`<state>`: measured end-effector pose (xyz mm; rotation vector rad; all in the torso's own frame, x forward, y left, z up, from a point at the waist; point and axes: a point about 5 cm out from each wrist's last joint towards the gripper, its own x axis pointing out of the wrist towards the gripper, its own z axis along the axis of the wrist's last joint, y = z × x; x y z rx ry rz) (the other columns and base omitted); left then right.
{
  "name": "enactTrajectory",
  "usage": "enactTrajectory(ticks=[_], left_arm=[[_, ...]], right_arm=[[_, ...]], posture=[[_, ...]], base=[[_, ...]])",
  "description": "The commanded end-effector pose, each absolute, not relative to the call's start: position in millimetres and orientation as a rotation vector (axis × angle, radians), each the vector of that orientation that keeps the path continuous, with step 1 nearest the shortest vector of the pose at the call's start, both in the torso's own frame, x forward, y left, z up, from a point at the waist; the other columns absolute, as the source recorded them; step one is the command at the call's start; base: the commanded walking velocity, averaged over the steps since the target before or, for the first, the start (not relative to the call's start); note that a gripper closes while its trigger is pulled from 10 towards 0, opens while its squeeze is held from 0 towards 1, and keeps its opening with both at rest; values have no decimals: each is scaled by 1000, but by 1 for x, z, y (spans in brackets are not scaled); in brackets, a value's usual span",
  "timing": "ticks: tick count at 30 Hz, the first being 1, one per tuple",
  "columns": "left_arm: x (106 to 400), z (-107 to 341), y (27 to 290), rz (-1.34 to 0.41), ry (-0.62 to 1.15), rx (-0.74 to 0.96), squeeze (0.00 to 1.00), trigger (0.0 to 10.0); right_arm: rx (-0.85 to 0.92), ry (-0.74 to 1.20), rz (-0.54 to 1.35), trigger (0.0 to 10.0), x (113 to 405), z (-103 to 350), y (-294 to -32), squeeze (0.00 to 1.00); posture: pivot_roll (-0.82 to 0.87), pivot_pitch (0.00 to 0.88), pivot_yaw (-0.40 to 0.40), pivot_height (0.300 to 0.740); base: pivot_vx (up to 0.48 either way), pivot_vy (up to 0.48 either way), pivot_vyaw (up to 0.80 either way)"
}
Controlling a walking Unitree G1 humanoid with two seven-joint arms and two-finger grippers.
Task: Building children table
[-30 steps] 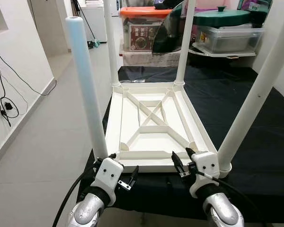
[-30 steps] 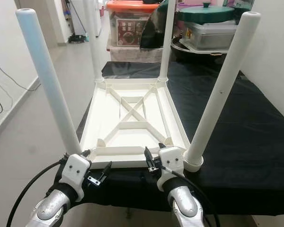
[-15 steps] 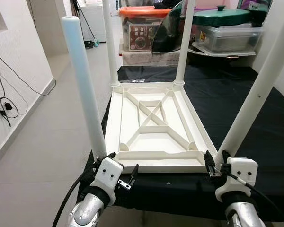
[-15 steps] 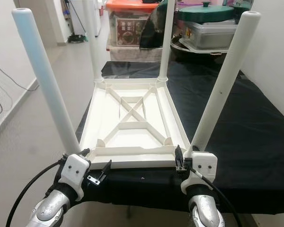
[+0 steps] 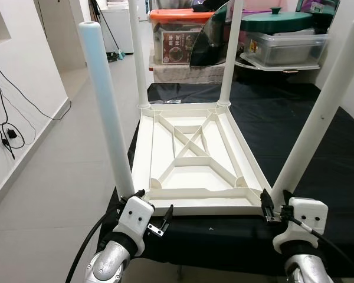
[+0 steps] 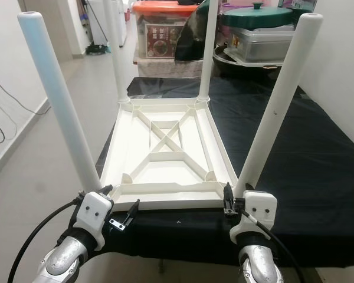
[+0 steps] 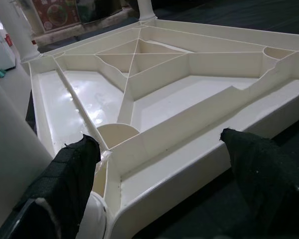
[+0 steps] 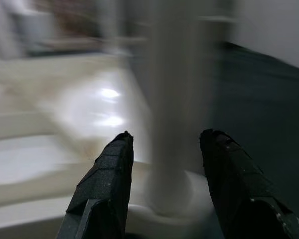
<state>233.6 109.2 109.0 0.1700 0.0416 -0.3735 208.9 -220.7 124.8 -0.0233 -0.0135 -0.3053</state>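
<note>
The right gripper (image 5: 274, 206), which a second ago sits in front of the middle of the near rim of the upturned cream plastic children's table (image 5: 192, 159), now lies further to the robot's right, at the foot of the near right white tubular leg (image 5: 320, 111). Its black fingers (image 8: 108, 172) stand open on either side of that leg's base. The near left white tubular leg (image 5: 108, 117) stands much as before.

— Where's the table (image 5: 192, 159)?
— Upside down on the bench (image 5: 318, 135), legs up. Grippers at its near edge: left gripper (image 5: 155, 217) one corner, right gripper (image 5: 274, 206) the other. Bins (image 5: 286, 41) behind it.
</note>
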Motion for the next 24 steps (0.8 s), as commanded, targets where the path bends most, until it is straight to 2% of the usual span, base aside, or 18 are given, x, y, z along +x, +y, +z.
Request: enactTrajectory(ticks=[1,10,16,24], left_arm=[[235,110,115,-355,43,186,0,10000],[235,109,114,-361,52,196,0,10000],[235,109,113,-368,46,215,0,10000],[235,108,112,-377,43,228,0,10000]], right_arm=[[-21,37,-407,10000,203,118,-234,0],[-45,87,-505,10000,196,109,-250,0],[-69,45,-576,10000,209,118,-266,0],[-65,7,-617,10000,224,127,-275,0]], posture=[[16,32,-2,740],[19,33,0,740],[18,32,-1,740],[22,24,-6,740]], base=[[0,0,0],[0,0,0],[0,0,0],[0,-357,0]])
